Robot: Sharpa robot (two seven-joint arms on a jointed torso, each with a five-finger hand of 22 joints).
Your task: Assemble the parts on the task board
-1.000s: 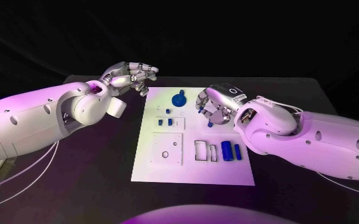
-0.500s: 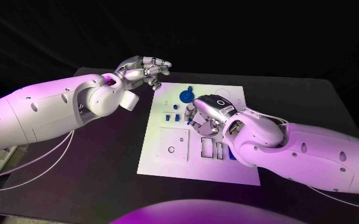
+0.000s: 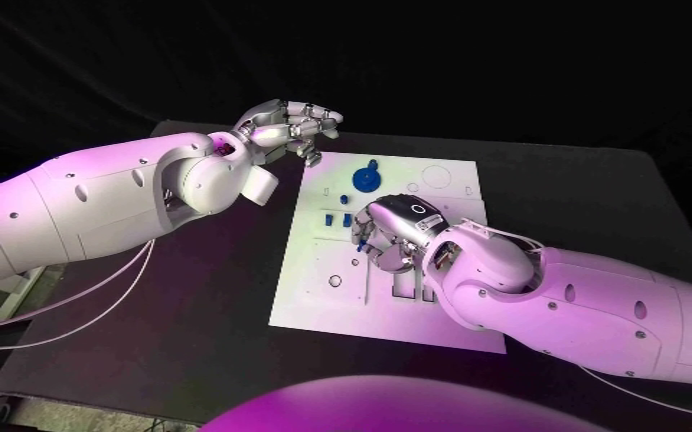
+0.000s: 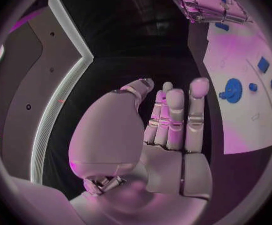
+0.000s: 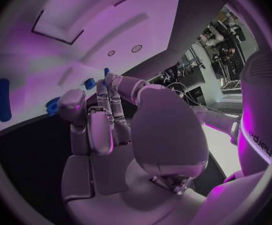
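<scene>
On the matte black counter [image 3: 188, 322] lies the flat white task board [image 3: 325, 302]; one round blue part [image 3: 365, 178] sits near its far end. The right hand [image 3: 389, 235] hovers curled over the board, the left hand [image 3: 293, 124] curled, empty, beside it.

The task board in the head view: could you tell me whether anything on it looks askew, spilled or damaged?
Nothing stands out. The task board lies flat on the table, and the round blue part sits near its far end. The right hand hovers over the board's middle, hiding some parts.

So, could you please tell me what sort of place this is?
Probably a robotics lab test bench: a black table with a white task board of small blue parts, and equipment racks behind.
</scene>
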